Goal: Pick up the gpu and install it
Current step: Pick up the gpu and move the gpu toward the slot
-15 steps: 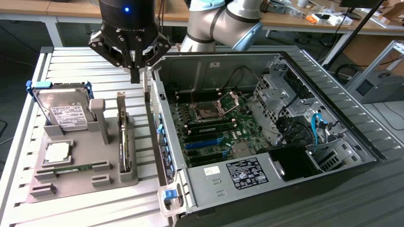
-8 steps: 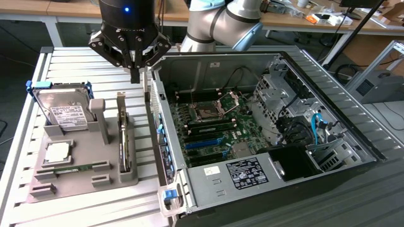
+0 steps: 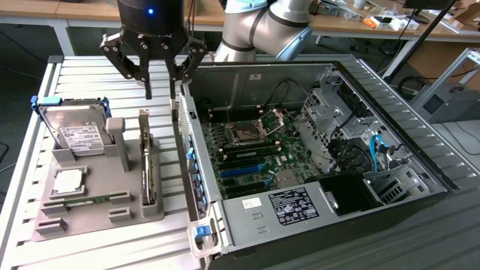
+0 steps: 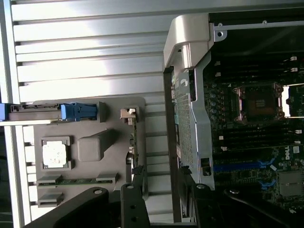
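gpu [image 3: 146, 163]: stands on its long edge in a slot of the grey holder [image 3: 90, 211], on the bench [image 3: 90, 70] at the exterior view's left of the open computer case [image 3: 197, 169].
- Not installed. It is apart from the case, with a strip of holder and bench between them.
- Long axis runs far to near, roughly parallel to the case's side wall.
- The silver bracket end is at the far end and the board's thin top edge faces up.

Jaws [image 3: 161, 93]: apart, holding nothing, fingers pointing straight down.
- They hang above the card's far end, clear of it with a visible gap.
- The card lies below the jaws and stretches away toward the near side.
- The gap between the fingers opens left to right, across the card's thin edge and not along its length. That looks the right way round for pinching the board's two faces.
- The finger at the exterior view's left seems about in line with the card. The jaws' centre appears slightly toward the case. I cannot settle the offset from this angle.

Around it:
- The hard drive [image 3: 75, 135] stands upright in the same holder, further to the exterior view's left and well apart from the jaws.
- The motherboard [image 3: 248, 143] lies open inside the case, blue slots toward the near side.
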Controlling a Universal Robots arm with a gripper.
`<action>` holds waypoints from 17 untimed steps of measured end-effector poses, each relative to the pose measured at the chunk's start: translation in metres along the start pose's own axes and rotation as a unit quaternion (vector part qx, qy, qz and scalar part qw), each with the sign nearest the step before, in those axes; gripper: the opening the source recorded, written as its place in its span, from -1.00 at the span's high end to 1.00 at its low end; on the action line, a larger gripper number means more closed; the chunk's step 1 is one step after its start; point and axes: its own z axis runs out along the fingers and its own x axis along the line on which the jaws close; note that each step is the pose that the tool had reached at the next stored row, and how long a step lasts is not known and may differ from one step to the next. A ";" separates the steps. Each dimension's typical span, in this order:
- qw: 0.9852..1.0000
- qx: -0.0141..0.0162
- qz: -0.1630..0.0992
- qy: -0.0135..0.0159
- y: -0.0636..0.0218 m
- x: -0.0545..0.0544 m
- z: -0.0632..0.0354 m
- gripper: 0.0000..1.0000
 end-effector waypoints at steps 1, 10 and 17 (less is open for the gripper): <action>1.000 0.000 0.000 0.000 0.0000 0.000 0.0000 0.15; 1.000 0.000 0.000 0.000 -0.0007 0.008 0.0011 0.15; 1.000 0.000 0.000 0.000 -0.0011 0.013 0.0025 0.15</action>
